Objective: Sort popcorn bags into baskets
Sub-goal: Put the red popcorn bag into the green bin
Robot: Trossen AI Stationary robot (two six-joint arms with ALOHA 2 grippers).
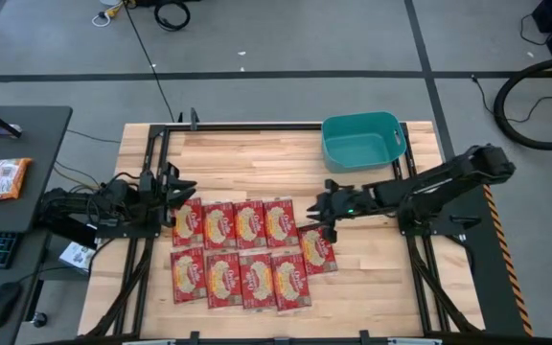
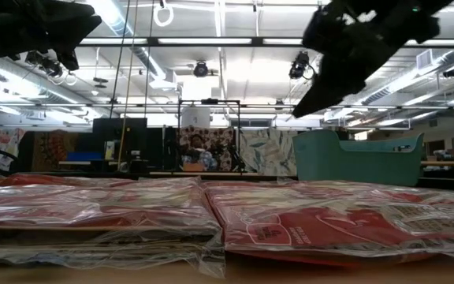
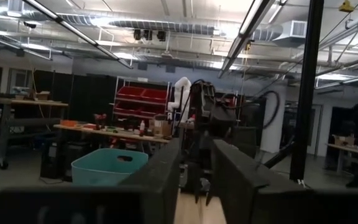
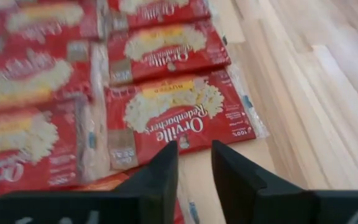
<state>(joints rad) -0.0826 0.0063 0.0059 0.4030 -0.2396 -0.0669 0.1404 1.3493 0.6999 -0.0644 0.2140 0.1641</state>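
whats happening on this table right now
Two robot arms are set to sort red popcorn bags into a teal basket. Nine bags lie flat on the wooden table, in two rows plus one at the right end, and the basket at the far right corner holds none. The right gripper hovers over the rightmost bag, fingers slightly apart, holding nothing. The left gripper waits at the left end of the bags, also holding nothing.
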